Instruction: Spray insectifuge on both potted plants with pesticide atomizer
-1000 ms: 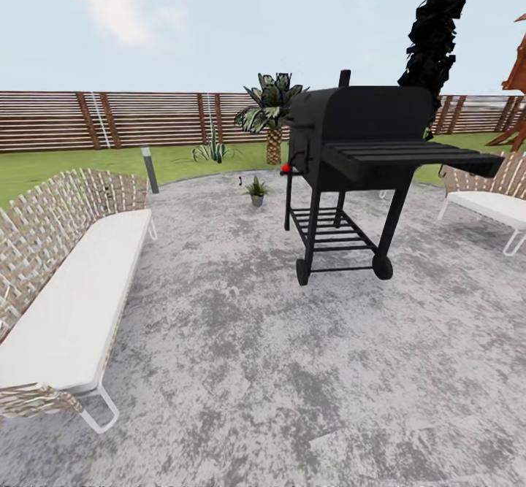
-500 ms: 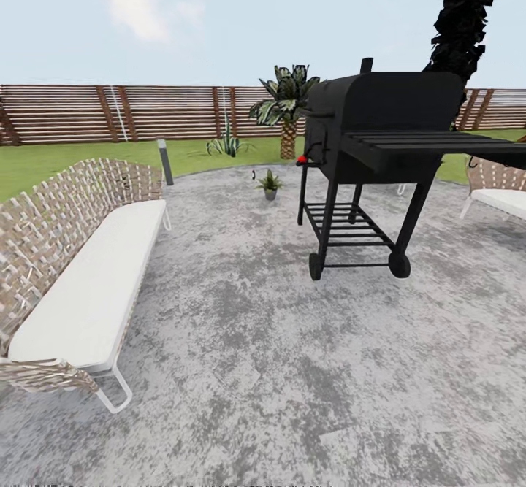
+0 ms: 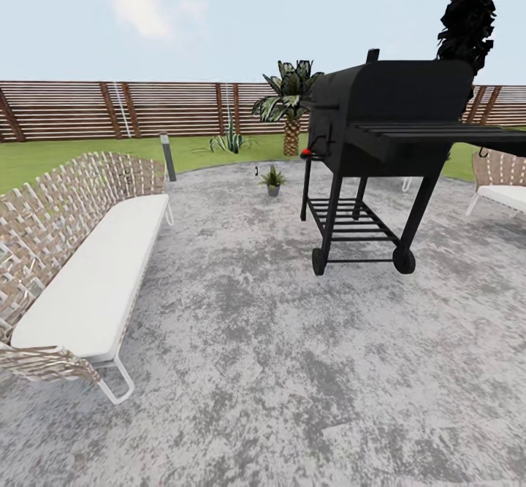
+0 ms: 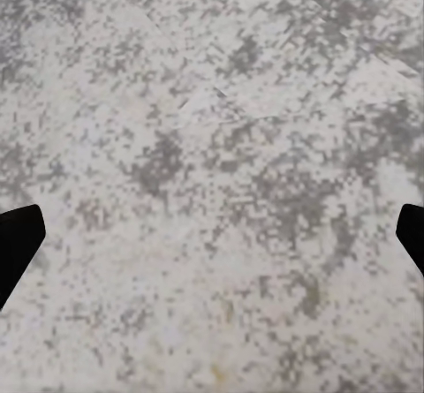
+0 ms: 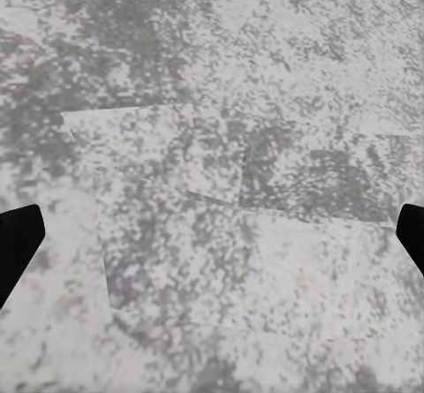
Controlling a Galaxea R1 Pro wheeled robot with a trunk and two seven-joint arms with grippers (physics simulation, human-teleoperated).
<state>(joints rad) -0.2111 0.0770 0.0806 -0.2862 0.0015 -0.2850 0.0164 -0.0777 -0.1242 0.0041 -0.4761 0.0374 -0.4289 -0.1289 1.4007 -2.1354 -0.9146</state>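
Closest to me, my left gripper (image 4: 212,243) hangs over bare mottled patio stone (image 4: 212,146); its two dark fingertips (image 4: 16,243) sit at opposite edges of the left wrist view, so the jaws are spread wide with nothing between them. My right gripper (image 5: 212,243) reads the same: fingertips (image 5: 18,245) far apart at the frame edges, jaws wide, only grey stone slabs under them.

From the head camera I take the black grill (image 3: 387,144) as my landmark. The patio (image 3: 277,341) stretches from the near edge out to it. Well to the grill's left and nearer to me stands a long wicker bench (image 3: 80,261) with a white cushion. A second wicker seat (image 3: 500,184) shows just past the grill's right side.

Beyond the grill's left legs, a little farther back on the stone, sits one potted plant (image 3: 273,179). Just to its left is a tiny dark upright object, the pesticide atomizer (image 3: 256,171), too small for me to make out detail. Both lie far from either pair of jaws, well apart from my grippers.

Behind that, left of the grill, come a short grey post (image 3: 168,157), a spiky clump (image 3: 231,140) in the lawn (image 3: 58,157), a palm (image 3: 291,107), then the slatted fence (image 3: 131,109).
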